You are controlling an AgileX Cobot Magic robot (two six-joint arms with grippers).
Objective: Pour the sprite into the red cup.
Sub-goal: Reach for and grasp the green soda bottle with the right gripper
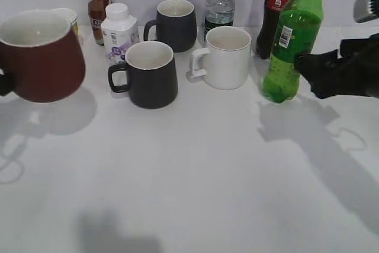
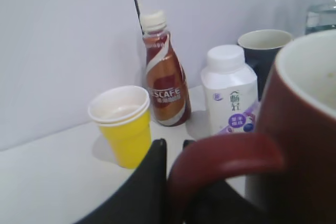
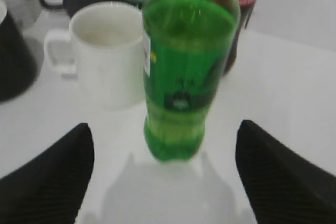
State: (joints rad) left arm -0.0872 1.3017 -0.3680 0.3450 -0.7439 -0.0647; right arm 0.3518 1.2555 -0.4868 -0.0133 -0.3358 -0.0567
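**Item record: right fingers spread before Sprite bottle; left fingers on mug handle**

Right gripper (image 3: 165, 182): fingers (image 3: 50, 177) wide apart, nothing between them. In the right wrist view the Sprite bottle (image 3: 184, 72) stands at 12 o'clock from the gap, centred and clear of both fingers. Its long axis is near vertical, leaning slightly in the exterior view, green cap on and base on the table (image 1: 189, 176). In that view the right gripper (image 1: 308, 72) sits at the bottle's 3 o'clock, level with its lower body. Judgement: the right arm is the nearer; a straight advance puts the bottle in the gap.

Left gripper (image 2: 173, 156): fingers (image 2: 155, 174) closed on the loop handle of the red cup (image 2: 294, 145), held at the exterior view's far left, mouth up, white inside, apparently clear of the table.

Behind the cup, 12 o'clock: yellow paper cup (image 2: 123, 124), Nescafé bottle (image 2: 165, 85), white drink bottle (image 2: 229, 90).

Between cup and Sprite: two black mugs (image 1: 151, 75), white mug (image 1: 224, 57).

Sprite's 11 o'clock: cola bottle (image 1: 275, 10), just beside; clear water bottle (image 1: 220, 4) farther left.
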